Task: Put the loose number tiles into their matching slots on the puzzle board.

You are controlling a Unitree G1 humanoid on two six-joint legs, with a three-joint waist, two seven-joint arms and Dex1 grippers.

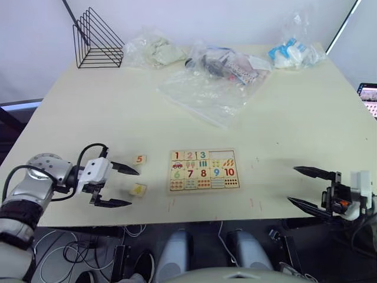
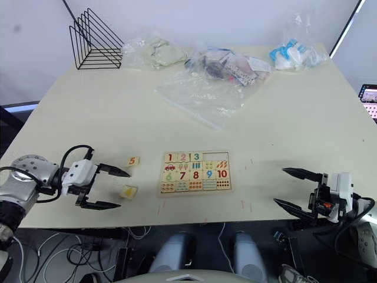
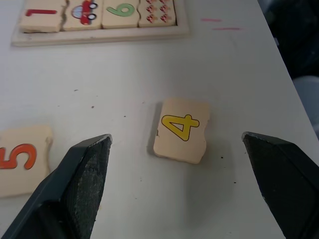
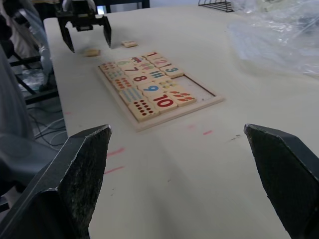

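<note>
**Operator:** Grippers first: how did they stand?

**Observer:** The left gripper [image 1: 116,186] was spread wide and held nothing, with the 4 tile [image 1: 138,190] just off its fingertips, toward three o'clock. The right gripper [image 1: 311,187] hung released too, well apart from the work, over the table's near edge at about four o'clock from the puzzle board [image 1: 204,171].

**Operator:** And outward from the left one?

**Observer:** The 5 tile [image 1: 139,159] lay at twelve o'clock from the 4 tile, both flat on the table [image 1: 106,112] and apart from each other. The board sat further toward three o'clock, its open slots in the top row at the two o'clock corner. Bags and a wire rack [image 1: 97,40] stood far off toward twelve.

**Operator:** How would the 4 tile handle?

**Observer:** It looked like a thin, stiff wooden piece, light and not fragile. Lying flat, it offered little height, so it probably wanted a low pinch across two opposite edges, squarely, or it could skid on the smooth tabletop.
</note>
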